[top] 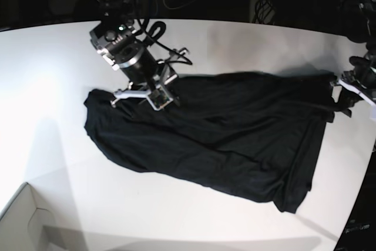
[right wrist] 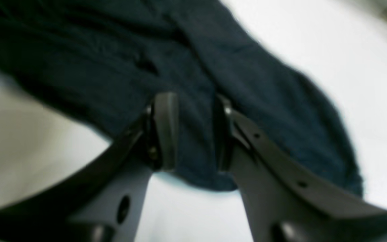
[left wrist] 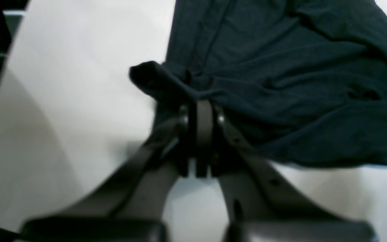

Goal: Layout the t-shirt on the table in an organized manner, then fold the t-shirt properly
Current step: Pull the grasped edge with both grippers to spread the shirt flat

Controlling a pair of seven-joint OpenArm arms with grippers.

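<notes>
Two grippers: left gripper (left wrist: 203, 111) pinches the limp t-shirt (top: 223, 127) edge; right gripper (right wrist: 193, 134) half-open astride its hem; grab corners.

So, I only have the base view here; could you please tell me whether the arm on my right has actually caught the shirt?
Observer: Yes. In its wrist view the left gripper has its jaws shut on a bunched fold at the edge of the t-shirt.
Operator: Thank you. And the other arm, please?
Observer: The right gripper has its jaws apart, with dark cloth lying between them, not pinched.
Operator: Is there bare surface near that gripper?
Observer: Yes, the white table shows beyond the cloth's edge there.
</notes>
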